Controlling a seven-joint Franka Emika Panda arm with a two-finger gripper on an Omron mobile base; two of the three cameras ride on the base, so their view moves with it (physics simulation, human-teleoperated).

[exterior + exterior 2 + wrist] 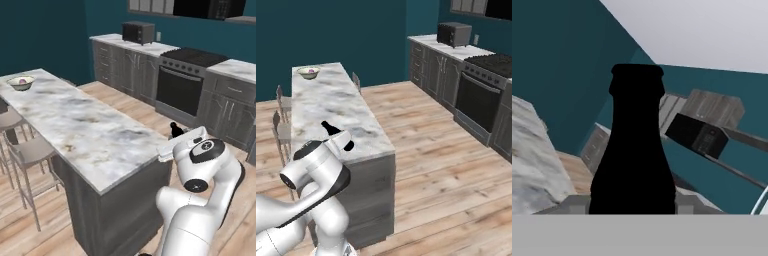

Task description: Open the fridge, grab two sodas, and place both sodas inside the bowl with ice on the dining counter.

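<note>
— Holding anything, that gripper [633,207]?

— Yes. Its jaws are narrowed on a dark soda [633,145], bottle-shaped, gripped low on the body. In the hand view the neck rises straight up from between the fingertips. From the left base view the black neck [175,130] pokes up just past the hand, beside the near end of the counter [85,125].

— Where is the bowl from there?

— Far ahead of the gripper, at the opposite end of the counter. The bowl [21,83] sits near that far corner, well apart from the hand. In the right base view it is at the top of the slab [308,72], with the whole veined length of marble between it and the gripper [336,131]. Something purple lies in it; I cannot tell more at that size.

— And around the hand?

— The hand hovers just short of the near end of the counter, soda tilted. Beyond it, across the wooden floor, a stove [182,82] stands among dark grey cabinets, with a microwave [138,32] on their marble top farther off. Stools [27,155] stand along the counter's far side from the stove.
</note>
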